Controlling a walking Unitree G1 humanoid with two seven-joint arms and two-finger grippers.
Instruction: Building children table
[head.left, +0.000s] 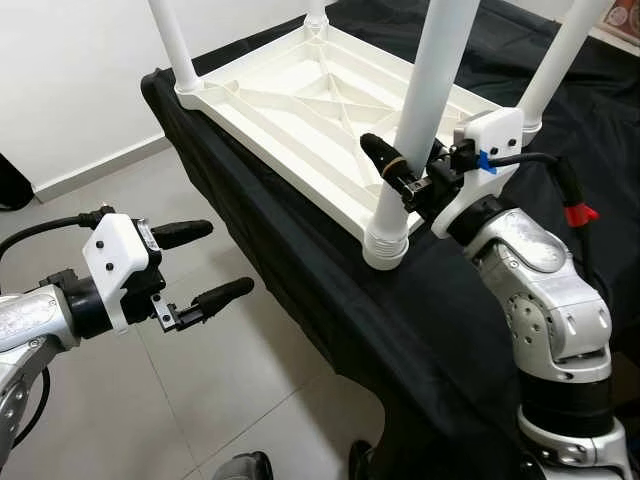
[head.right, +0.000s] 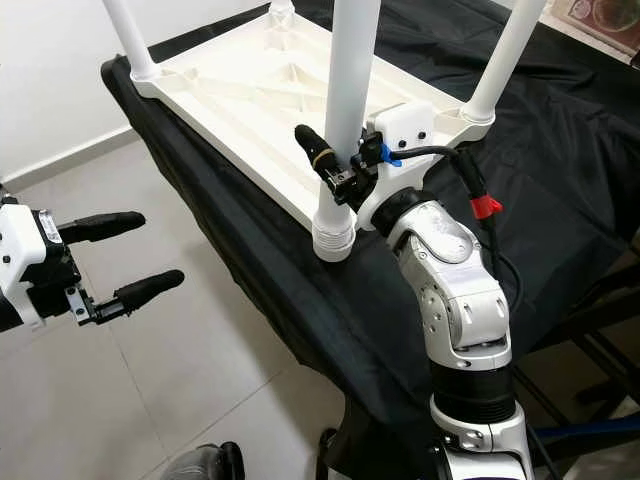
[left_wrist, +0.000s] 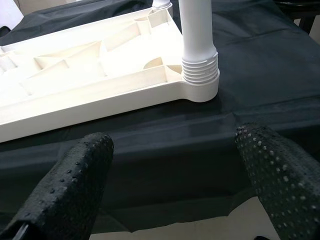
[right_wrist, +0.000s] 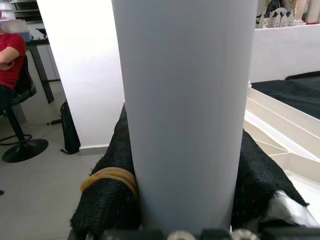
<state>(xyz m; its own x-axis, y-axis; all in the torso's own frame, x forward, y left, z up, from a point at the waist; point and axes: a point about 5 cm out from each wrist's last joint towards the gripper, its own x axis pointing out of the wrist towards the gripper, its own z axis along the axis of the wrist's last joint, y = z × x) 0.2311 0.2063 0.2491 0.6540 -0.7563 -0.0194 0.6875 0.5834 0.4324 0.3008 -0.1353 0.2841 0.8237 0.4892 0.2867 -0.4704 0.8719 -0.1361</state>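
Note:
A white plastic tabletop lies upside down on a surface draped in black cloth. White legs stand up from its corners. The near leg sits in its threaded socket at the front corner. My right gripper is shut around this leg just above the socket, its fingers pressing both sides of the leg. My left gripper hangs open over the floor, left of the draped surface, and faces the socket from a distance with nothing between its fingers.
Light floor tiles lie to the left, with a white wall behind. A person in red sits on a chair in the right wrist view. Dark furniture stands at my right.

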